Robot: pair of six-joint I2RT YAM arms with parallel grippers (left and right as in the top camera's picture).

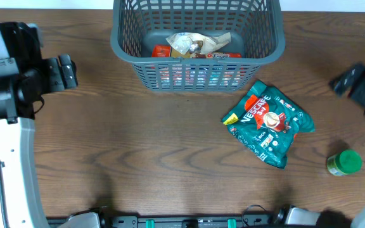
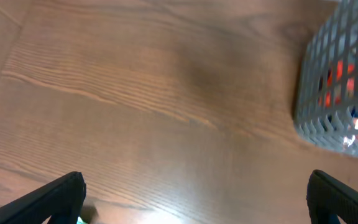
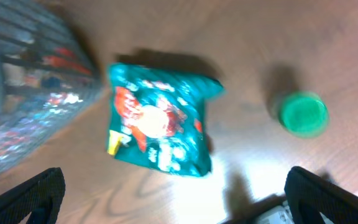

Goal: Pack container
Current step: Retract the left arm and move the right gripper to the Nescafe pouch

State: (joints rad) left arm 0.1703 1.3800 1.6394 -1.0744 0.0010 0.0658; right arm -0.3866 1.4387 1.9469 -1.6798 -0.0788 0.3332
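The dark grey slotted basket (image 1: 198, 38) stands at the back middle of the table, with a crumpled pale wrapper (image 1: 192, 43) and red packets (image 1: 224, 56) inside. A corner of it shows in the left wrist view (image 2: 344, 93) and, blurred, in the right wrist view (image 3: 23, 87). A teal snack bag (image 1: 269, 121) lies flat to the basket's front right, also in the right wrist view (image 3: 160, 124). A green-lidded jar (image 1: 344, 162) stands at the right, also in the right wrist view (image 3: 303, 114). My left gripper (image 2: 194, 199) is open and empty over bare wood at far left. My right gripper (image 3: 176, 199) is open and empty at far right.
The table is brown wood (image 1: 138, 145). My left arm's white body (image 1: 8, 139) fills the left edge. Black mounts (image 1: 189, 221) line the front edge.
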